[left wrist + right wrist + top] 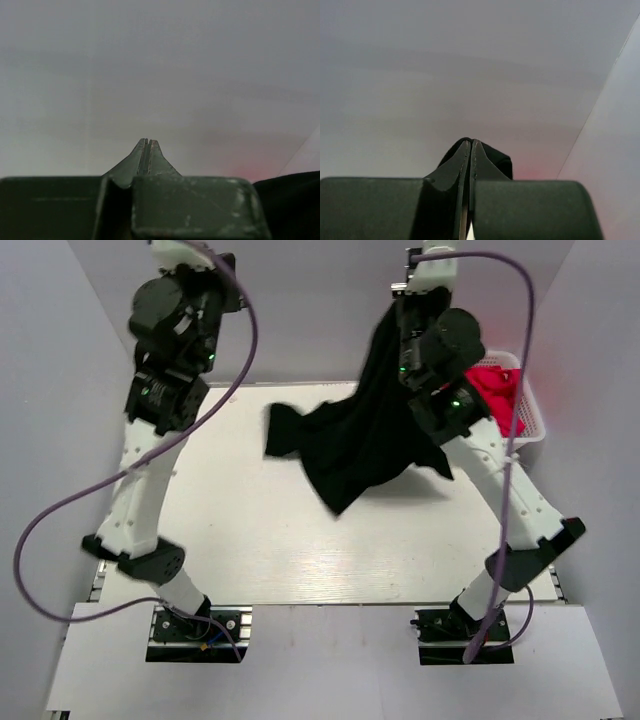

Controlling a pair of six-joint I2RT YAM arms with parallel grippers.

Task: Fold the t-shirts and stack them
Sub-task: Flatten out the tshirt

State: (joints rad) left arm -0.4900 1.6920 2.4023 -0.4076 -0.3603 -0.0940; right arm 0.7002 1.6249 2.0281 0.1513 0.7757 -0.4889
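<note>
Overhead, the black t-shirt (360, 440) hangs as soft, limp cloth from the raised right arm, at about 1 o'clock over the smooth white counter (250, 530). Its folds fan down and leftward into a rumpled end near 12 o'clock and a pointed corner toward the centre. Whether that corner touches the counter cannot be told.

The right gripper (470, 141) is clenched on the t-shirt: a dark bunch of fabric bulges just past its matte, tapered fingertips.

The left gripper (146, 140), up at about 11 o'clock, is clenched too, its scuffed dark-green fingers pressed together with nothing between them.

At 2 o'clock, at the counter's right edge, sits a white slatted plastic basket (535, 415) holding crumpled red cloth (495, 385). A glossy purple cable (245, 350) loops from each arm.
</note>
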